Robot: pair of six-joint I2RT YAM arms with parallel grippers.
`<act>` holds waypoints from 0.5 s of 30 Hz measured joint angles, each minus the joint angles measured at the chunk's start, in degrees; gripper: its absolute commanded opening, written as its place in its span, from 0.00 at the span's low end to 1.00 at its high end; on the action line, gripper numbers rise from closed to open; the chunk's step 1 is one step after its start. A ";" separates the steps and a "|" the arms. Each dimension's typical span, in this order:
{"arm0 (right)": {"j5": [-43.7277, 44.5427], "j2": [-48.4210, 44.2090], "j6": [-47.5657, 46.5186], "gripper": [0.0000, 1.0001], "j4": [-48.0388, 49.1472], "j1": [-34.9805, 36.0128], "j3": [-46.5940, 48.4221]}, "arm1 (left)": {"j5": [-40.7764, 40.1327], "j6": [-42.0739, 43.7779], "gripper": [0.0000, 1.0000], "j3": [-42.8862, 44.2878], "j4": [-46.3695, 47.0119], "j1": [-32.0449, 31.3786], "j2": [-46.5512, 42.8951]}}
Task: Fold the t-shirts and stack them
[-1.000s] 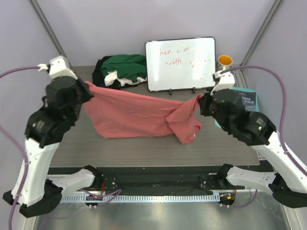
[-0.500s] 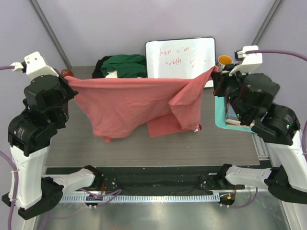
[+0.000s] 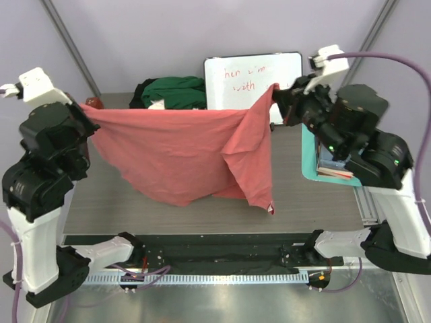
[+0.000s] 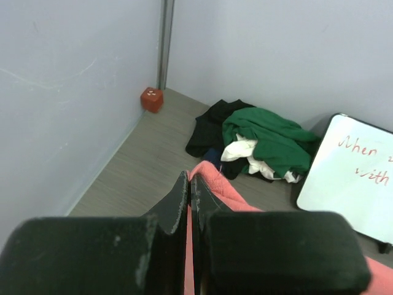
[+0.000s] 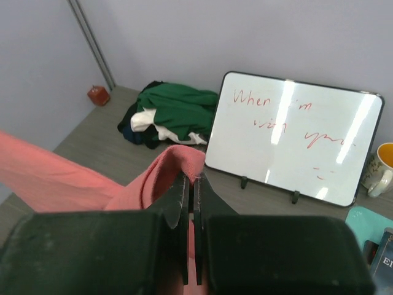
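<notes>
The salmon-pink t-shirt (image 3: pixel 175 151) hangs stretched in the air between my two grippers, its lower part drooping over the table with a folded flap on the right. My left gripper (image 3: pixel 86 108) is shut on its left corner; pink cloth (image 4: pixel 215 184) shows between the jaws. My right gripper (image 3: pixel 277 91) is shut on its right corner (image 5: pixel 178 161). A heap of dark green, white and black t-shirts (image 3: pixel 168 94) lies at the back of the table, also in the left wrist view (image 4: pixel 258 141) and the right wrist view (image 5: pixel 172 114).
A white board with red writing (image 3: pixel 252 87) stands at the back, with an orange mug (image 5: pixel 382 167) to its right. A teal tray with books on it lies at the table's right edge. A small red cube (image 4: pixel 151 99) sits in the back left corner.
Both grippers have risen and lifted the pink t-shirt off the table. My right gripper has moved left, so the right flap hangs lower. My left gripper went a little farther left.
</notes>
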 measured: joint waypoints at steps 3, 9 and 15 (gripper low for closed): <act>-0.37 2.93 -0.44 0.01 -0.87 -0.04 0.39 | -0.31 0.04 0.00 0.50 -0.39 0.07 2.08; -1.55 0.42 -1.77 0.01 -0.90 -0.09 0.63 | -0.22 0.44 0.00 0.76 -0.15 0.07 1.73; -8.11 -11.41 -1.05 0.01 4.61 0.00 -2.29 | 1.42 -0.57 0.00 0.79 -0.17 -0.07 -5.33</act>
